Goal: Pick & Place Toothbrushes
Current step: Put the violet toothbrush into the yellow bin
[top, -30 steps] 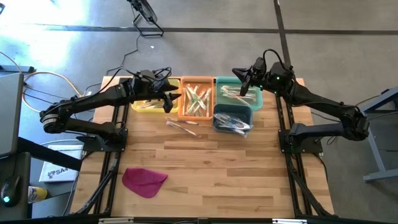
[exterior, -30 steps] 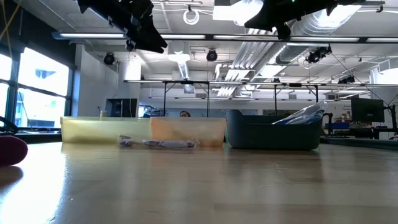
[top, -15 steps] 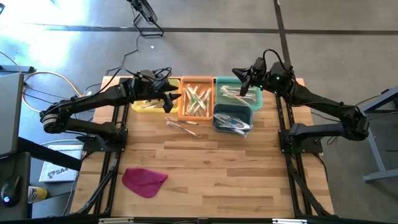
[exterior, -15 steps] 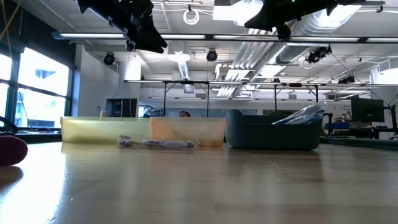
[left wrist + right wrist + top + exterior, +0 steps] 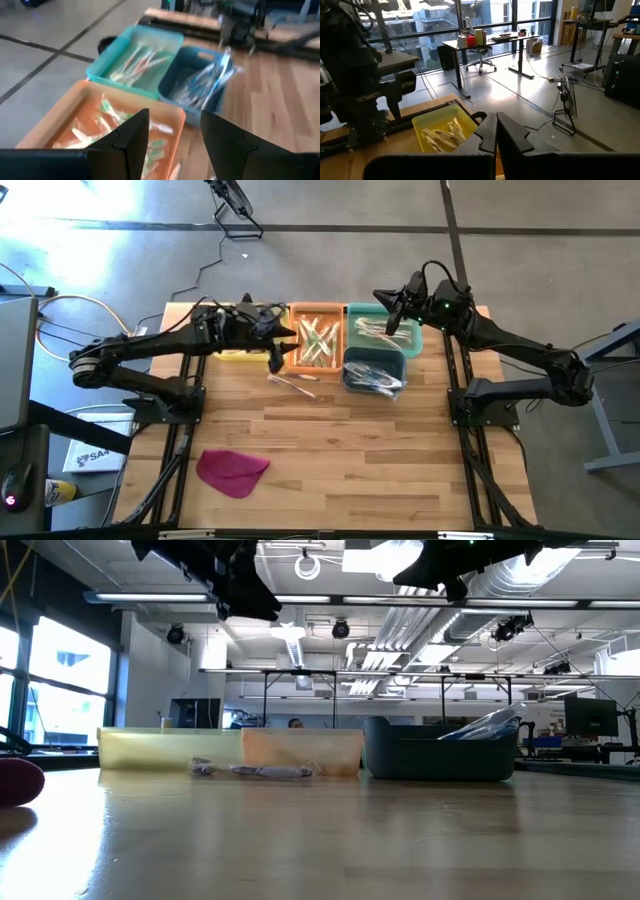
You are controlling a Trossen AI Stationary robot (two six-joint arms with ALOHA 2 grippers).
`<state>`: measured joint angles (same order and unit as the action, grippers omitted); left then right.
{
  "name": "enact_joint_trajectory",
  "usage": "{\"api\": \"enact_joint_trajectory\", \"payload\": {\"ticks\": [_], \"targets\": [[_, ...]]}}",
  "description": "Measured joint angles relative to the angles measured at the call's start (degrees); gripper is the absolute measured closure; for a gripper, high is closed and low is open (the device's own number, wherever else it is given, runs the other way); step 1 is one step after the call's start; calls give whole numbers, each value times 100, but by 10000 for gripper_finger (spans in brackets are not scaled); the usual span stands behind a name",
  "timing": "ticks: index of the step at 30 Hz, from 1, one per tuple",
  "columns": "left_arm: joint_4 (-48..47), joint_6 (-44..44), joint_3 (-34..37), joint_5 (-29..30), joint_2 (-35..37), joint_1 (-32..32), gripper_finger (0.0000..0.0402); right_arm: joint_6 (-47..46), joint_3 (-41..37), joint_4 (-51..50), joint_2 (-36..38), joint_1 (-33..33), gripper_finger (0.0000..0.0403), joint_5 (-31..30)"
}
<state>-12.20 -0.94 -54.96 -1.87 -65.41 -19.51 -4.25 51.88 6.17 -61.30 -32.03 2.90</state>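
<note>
Wrapped toothbrushes fill four bins at the table's far edge: a yellow bin point(image 5: 232, 352), an orange bin point(image 5: 316, 340), a light teal bin point(image 5: 384, 331) and a dark blue bin point(image 5: 372, 370). One or two loose toothbrushes point(image 5: 292, 383) lie flat on the wood in front of the orange bin, also low in the low view point(image 5: 255, 771). My left gripper point(image 5: 281, 351) hovers open above the orange bin's left edge, its fingers point(image 5: 131, 139) apart with nothing between them. My right gripper point(image 5: 389, 317) hangs shut and empty above the teal bin.
A magenta cloth point(image 5: 232, 471) lies near the front left of the wooden table point(image 5: 360, 450). The arms' dark base frames stand along both side edges. The wood between the bins and the cloth is bare except for the loose toothbrushes.
My left gripper has swung a little toward the table's right, from over the yellow bin's edge toward the orange bin, and stays open. Neither the bins nor the loose toothbrushes have moved.
</note>
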Motion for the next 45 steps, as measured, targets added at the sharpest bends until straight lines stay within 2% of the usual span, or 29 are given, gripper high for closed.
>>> {"api": "enact_joint_trajectory", "payload": {"ticks": [5,17,24,33,45], "targets": [[-74,172,-30,295,-318,309,226,90,0,-2,-2,0,401,11],[-1222,676,-1102,554,-1385,720,226,308,0,-363,-2,0,401,25],[-1278,669,-1119,564,-1708,718,226,464,0,-922,-2,0,401,25],[-1686,718,-1119,349,-2090,718,226,461,0,-931,-2,0,401,24],[-1773,2074,-1113,199,-2782,1072,226,407,0,-898,-2,0,401,24]]}}
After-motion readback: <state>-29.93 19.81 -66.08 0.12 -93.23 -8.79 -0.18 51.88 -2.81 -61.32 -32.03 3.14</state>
